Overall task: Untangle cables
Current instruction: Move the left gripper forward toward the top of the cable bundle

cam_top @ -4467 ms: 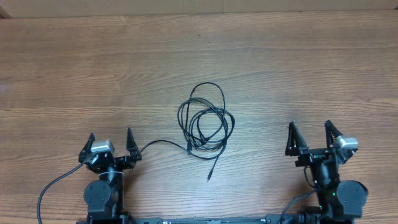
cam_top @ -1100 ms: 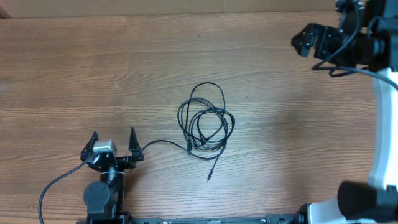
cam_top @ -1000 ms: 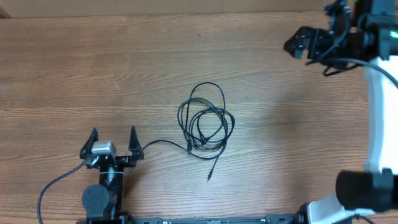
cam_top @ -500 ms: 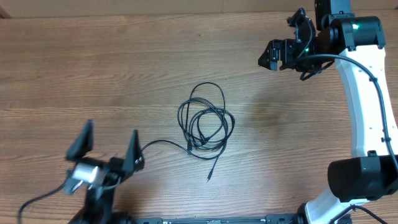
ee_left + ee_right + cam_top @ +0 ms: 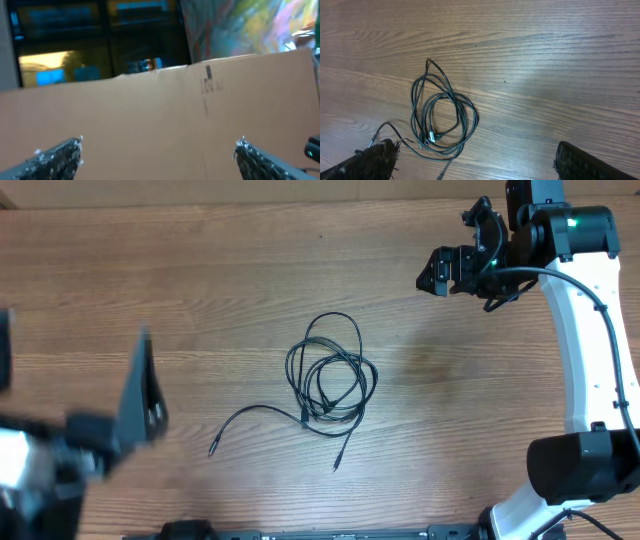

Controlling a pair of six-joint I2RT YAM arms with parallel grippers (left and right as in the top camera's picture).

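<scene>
The cables lie coiled on the worktop. The left gripper and right gripper are wide, well apart from the cables. The cardboard has print too blurry to read.

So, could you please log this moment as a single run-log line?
cables: tangled coil on table, untouched | left claw: open, empty | right claw: open, empty | phase: no grasp yet

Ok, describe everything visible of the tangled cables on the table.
The cables are thin, black and flexible, heaped in one flat tangle of overlapping loops near the middle of the wooden table. Two loose tails leave it toward the robot's side, one sweeping left, one shorter, each ending in a small plug. Only the wood touches them. How many cords there are cannot be told.
</scene>
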